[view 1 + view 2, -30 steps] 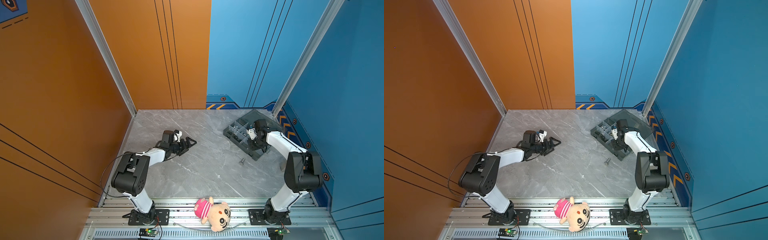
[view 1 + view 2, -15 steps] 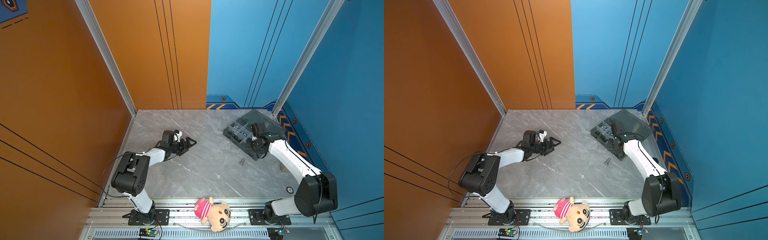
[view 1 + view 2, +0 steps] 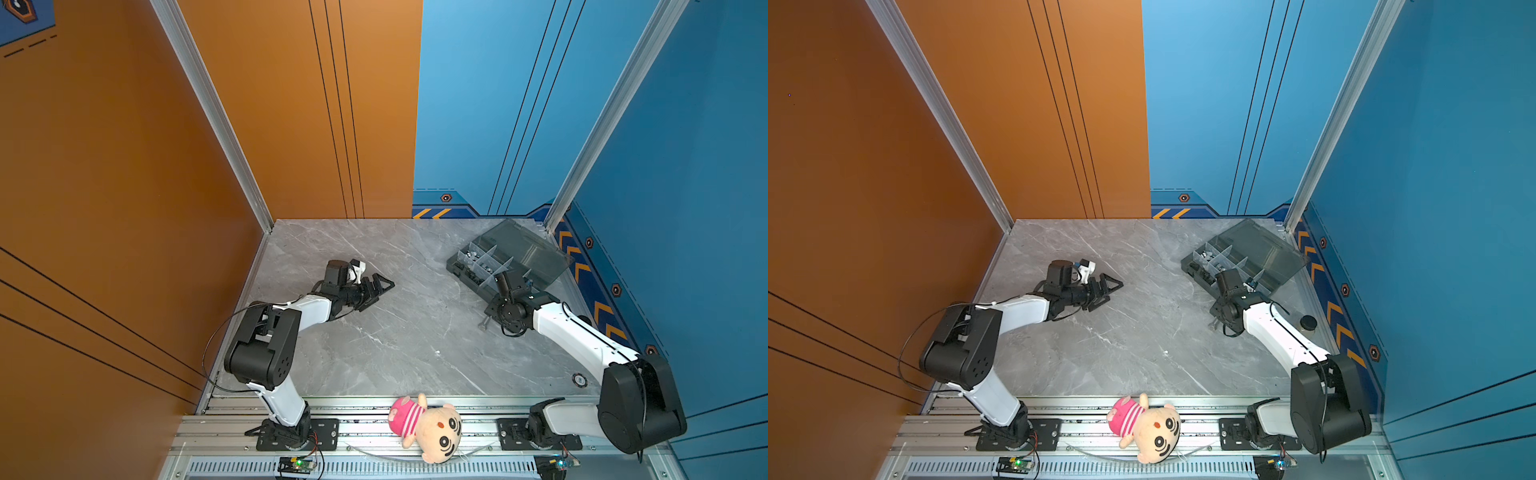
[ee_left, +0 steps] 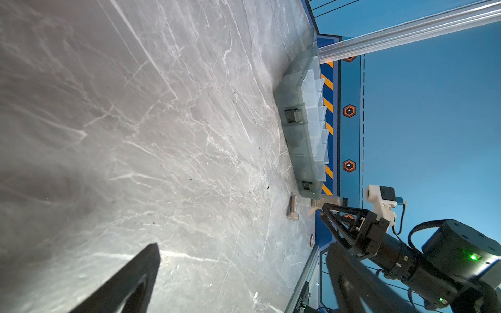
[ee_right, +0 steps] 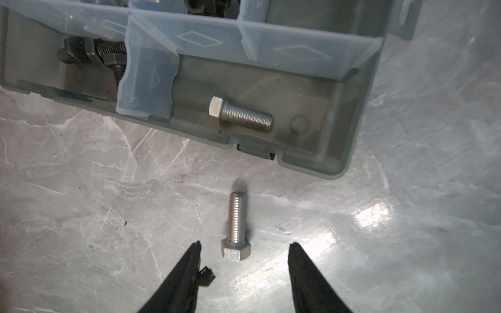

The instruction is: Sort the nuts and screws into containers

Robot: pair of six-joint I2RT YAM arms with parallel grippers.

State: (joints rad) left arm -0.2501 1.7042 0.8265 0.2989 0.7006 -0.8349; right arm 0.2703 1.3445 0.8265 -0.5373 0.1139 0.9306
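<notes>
The right gripper (image 5: 245, 244) stands partly open and holds nothing. Its two fingertips (image 5: 195, 248) straddle the hex head of a loose silver screw (image 5: 236, 225), with a gap on each side. This screw lies flat on the counter (image 5: 81, 189), shank pointing straight away from the gripper. The fingertips are above the counter, not touching it. Just beyond the screw tip, clear of it, is the near wall of the organizer box (image 5: 352, 130). In the corner compartment directly ahead of the gripper, a second silver screw (image 5: 241, 115) lies on its side, crosswise to the loose one. In the next compartment, past a clear divider, several black screws (image 5: 103, 54) are piled together. The box's farthest compartment holds small silver pieces (image 3: 471, 253), too small to identify as nuts. The lid (image 3: 523, 249) is folded back on the box's far side. Well apart from the right gripper, across the counter, the left gripper (image 3: 378, 291) lies low with fingers spread wide and empty, pointing toward the box.
</notes>
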